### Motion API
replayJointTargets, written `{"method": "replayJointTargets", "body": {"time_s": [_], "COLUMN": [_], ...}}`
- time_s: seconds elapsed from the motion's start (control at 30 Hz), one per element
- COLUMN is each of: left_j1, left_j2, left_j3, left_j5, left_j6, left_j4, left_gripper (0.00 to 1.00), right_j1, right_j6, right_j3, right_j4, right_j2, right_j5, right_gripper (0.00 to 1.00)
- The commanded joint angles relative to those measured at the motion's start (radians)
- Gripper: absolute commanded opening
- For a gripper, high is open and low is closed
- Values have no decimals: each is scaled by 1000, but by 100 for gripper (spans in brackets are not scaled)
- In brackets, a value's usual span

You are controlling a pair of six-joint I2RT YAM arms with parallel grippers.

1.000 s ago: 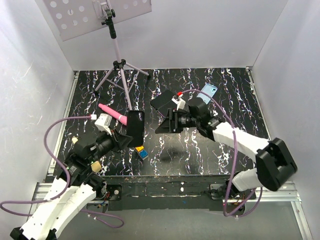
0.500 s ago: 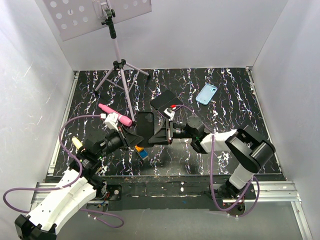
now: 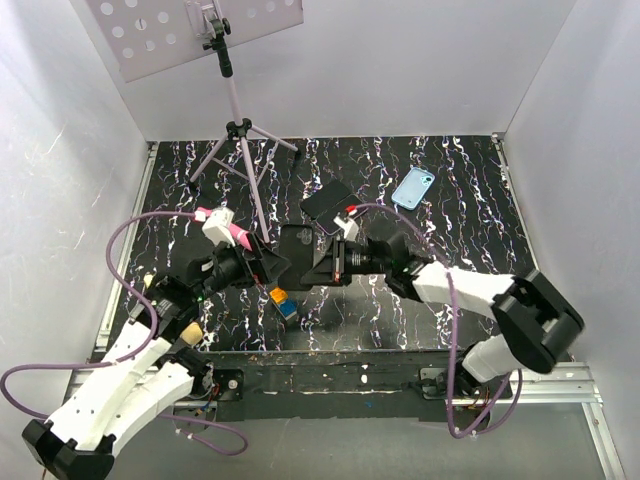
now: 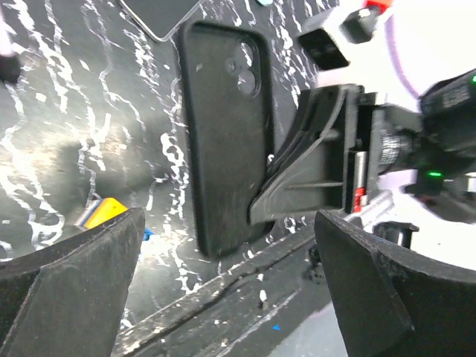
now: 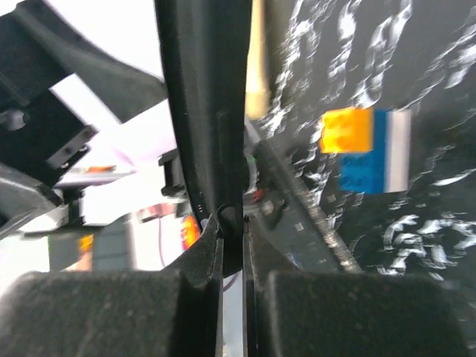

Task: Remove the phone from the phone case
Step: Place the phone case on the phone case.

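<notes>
The phone (image 3: 296, 248) is a black slab with camera lenses on its back, held on edge above the table's middle. My right gripper (image 3: 322, 266) is shut on its long side; in the right wrist view the phone's edge (image 5: 201, 111) runs up from between the closed fingers of that gripper (image 5: 232, 230). My left gripper (image 3: 272, 268) stands wide open just left of it. The left wrist view shows the phone (image 4: 223, 141) ahead of the spread jaws of the left gripper (image 4: 229, 223), untouched by them. The light blue phone case (image 3: 413, 187) lies flat at the back right.
Another dark flat slab (image 3: 328, 199) lies behind the phone. Orange and blue blocks (image 3: 281, 301) sit under the grippers, and a pink object (image 3: 228, 228) is near the left wrist. A tripod (image 3: 240, 130) stands at the back left. White walls enclose the mat.
The left gripper carried the phone to the middle, then opened and let go. The right gripper closed on the phone.
</notes>
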Motion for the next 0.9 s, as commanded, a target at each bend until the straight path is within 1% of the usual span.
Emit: {"method": "replayJointTargets", "body": {"time_s": [0.0,0.03,0.07,0.13,0.2,0.27,0.37,0.4,0.5,0.63,0.73,0.77,0.8,0.87], "left_j1": [-2,0,-2,-2,-2,-2,0,-2,-2,-2,-2,-3,-2,-2], "left_j2": [-35,-46,-61,-87,-125,-173,-243,-269,-305,-331,-329,-328,-328,-331], "left_j3": [125,147,164,182,185,172,115,98,79,58,55,53,53,55], "left_j5": [-176,-231,-257,-308,-326,-311,-293,-290,-277,-265,-265,-263,-263,-262], "left_j6": [149,172,197,234,254,260,275,281,293,306,310,310,310,312], "left_j4": [-217,-242,-268,-298,-314,-309,-291,-291,-282,-247,-230,-231,-230,-231], "left_gripper": [98,98,98,98,98,98,98,98,98,98,98,98,98,98], "right_j1": [-17,-31,-54,-133,-289,-447,-606,-644,-718,-776,-789,-819,-824,-839], "right_j6": [-396,-428,-452,-471,-454,-436,-431,-437,-489,-525,-540,-543,-545,-551], "right_j3": [172,191,215,254,242,215,255,308,465,634,743,773,803,868], "right_j4": [-715,-792,-855,-975,-978,-913,-846,-858,-941,-1001,-1030,-1036,-1052,-1075], "right_j2": [-146,-162,-166,-166,-162,-139,-46,-6,138,319,415,444,476,533], "right_j5": [369,425,462,511,431,314,200,195,227,251,243,257,272,255], "right_gripper": [1,1,1,1,1,1,1,1,1,1,1,1,1,1]}}
